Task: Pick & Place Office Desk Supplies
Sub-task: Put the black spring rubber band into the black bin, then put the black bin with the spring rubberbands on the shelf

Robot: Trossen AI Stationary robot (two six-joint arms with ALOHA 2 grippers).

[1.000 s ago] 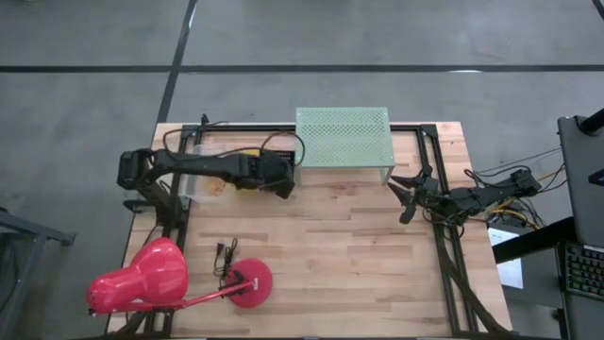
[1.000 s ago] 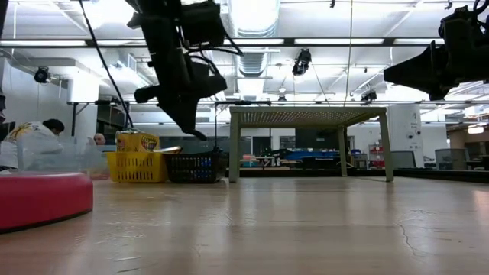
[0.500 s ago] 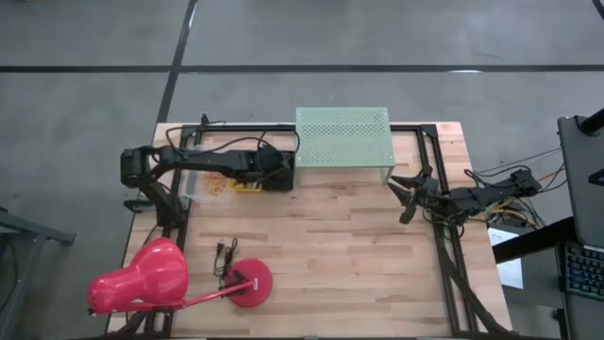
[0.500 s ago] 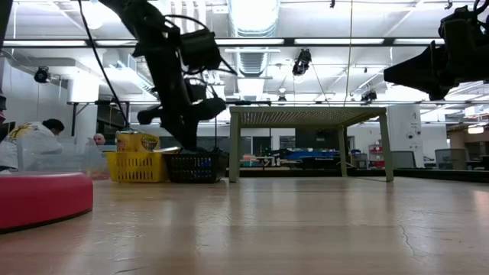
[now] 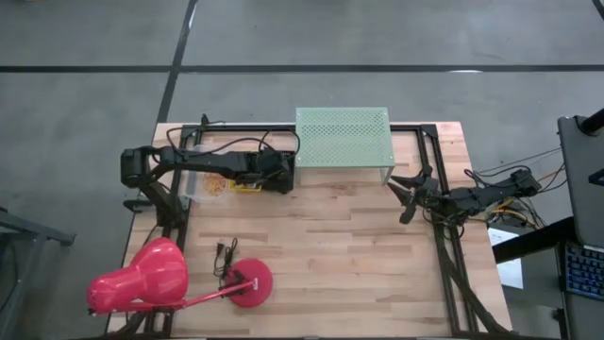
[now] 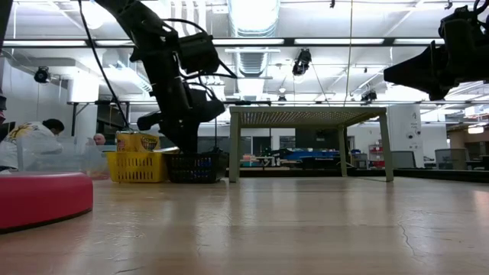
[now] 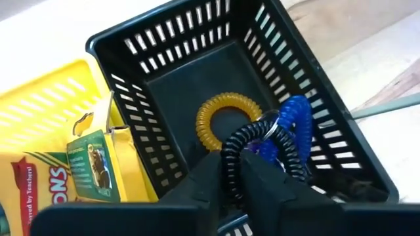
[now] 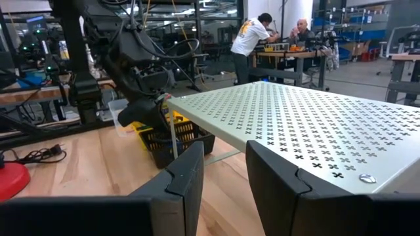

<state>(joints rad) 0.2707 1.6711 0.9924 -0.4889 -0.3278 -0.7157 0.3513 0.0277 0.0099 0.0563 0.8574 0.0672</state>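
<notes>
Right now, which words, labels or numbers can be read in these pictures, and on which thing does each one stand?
"ONS": the end of a red word, its start cut off, on the crayon box in the yellow basket.
The green panel on that box has small print, too blurred to read.
"rred by Teachers", its start cut off, is on the same box.
Nothing else is readable.

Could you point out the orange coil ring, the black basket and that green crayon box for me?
orange coil ring (image 7: 211,128), left wrist view, on its left curve.
black basket (image 7: 164,42), left wrist view, on its slotted far wall.
crayon box (image 7: 96,165), left wrist view, on its green front face.
</notes>
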